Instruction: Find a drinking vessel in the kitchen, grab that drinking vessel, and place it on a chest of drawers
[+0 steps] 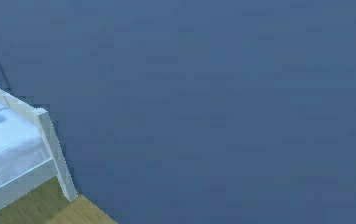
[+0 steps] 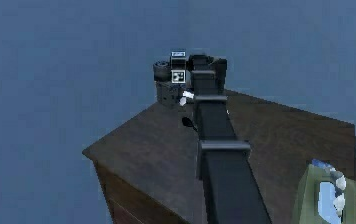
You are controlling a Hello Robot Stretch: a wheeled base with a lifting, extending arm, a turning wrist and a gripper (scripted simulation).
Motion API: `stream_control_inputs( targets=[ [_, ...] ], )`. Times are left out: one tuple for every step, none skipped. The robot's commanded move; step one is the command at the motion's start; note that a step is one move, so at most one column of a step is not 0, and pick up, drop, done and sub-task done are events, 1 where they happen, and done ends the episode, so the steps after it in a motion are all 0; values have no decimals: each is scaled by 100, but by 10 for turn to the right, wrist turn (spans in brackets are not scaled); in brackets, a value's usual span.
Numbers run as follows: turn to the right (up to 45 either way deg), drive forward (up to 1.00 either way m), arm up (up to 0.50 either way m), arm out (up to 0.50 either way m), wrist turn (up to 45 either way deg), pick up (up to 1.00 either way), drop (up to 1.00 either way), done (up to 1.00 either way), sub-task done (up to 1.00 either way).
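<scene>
The gripper (image 2: 168,85) hangs at the far back edge of a dark wooden top, against the blue wall (image 1: 206,90). Its far end is a dark lump, and I cannot tell whether it holds anything. I cannot pick out the drinking vessel as a shape of its own either; if it is here, it is within that lump.

The wooden piece looks to be the chest of drawers (image 2: 146,150), seen from a corner, with its top bare under the arm (image 2: 221,150). I judge the step in hand to be the placing. To do it well, the set-down point should be toward the middle of the top rather than at the back edge, the vessel should go down upright, and the arm should lift straight away afterwards.

A white frame (image 1: 48,140) stands on the wooden floor (image 1: 46,205) at the forward view's left. A green thing (image 2: 321,195) lies on the top at the arm side view's right. It may be a shallow case with pale bits in it, though I cannot be sure.
</scene>
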Motion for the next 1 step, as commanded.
stream_control_inputs(
  targets=[
    [0,0,0,-8,0,0,0,0,0]
  ],
)
